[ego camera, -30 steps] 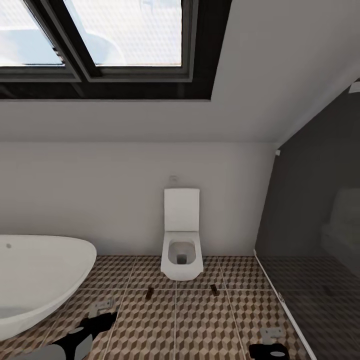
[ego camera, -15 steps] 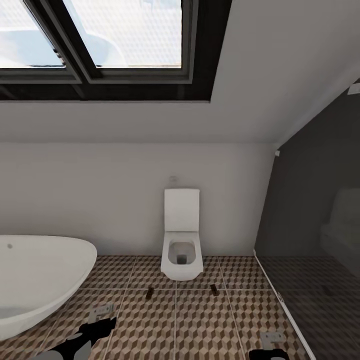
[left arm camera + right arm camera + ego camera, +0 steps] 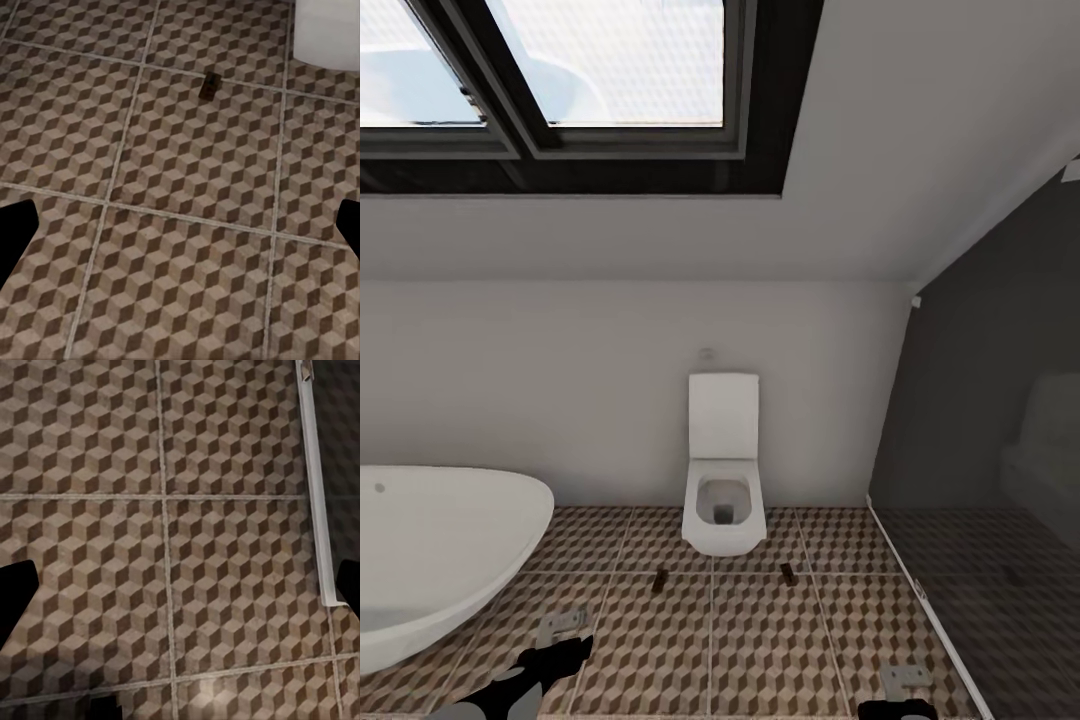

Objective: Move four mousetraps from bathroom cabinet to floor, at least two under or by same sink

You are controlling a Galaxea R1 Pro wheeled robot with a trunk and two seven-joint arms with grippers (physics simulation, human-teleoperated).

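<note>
Left wrist view: left gripper spread wide, black fingertips sitting at opposite edges, nothing held, hovering over the bathroom floor. One mousetrap lying flat on the cube-pattern tiles ahead of the fingers, close to a grout line, near the white base of the toilet.

Right wrist view: right gripper likewise wide open, black fingertips at the edges, empty, facing bare bathroom floor. White floor strip running along the tile edge beside darker tiling.

Head view: left gripper showing low at the left, just beside the white oval bathtub; right gripper at the lower right, near the glass partition and its white strip. Two mousetraps resting on the bathroom floor in front of the wall-hung toilet, one toward its left side, the other toward its right, well apart from each other. Lid of the toilet standing upright against the white wall. Dark-framed skylight set in the sloped ceiling above.
</note>
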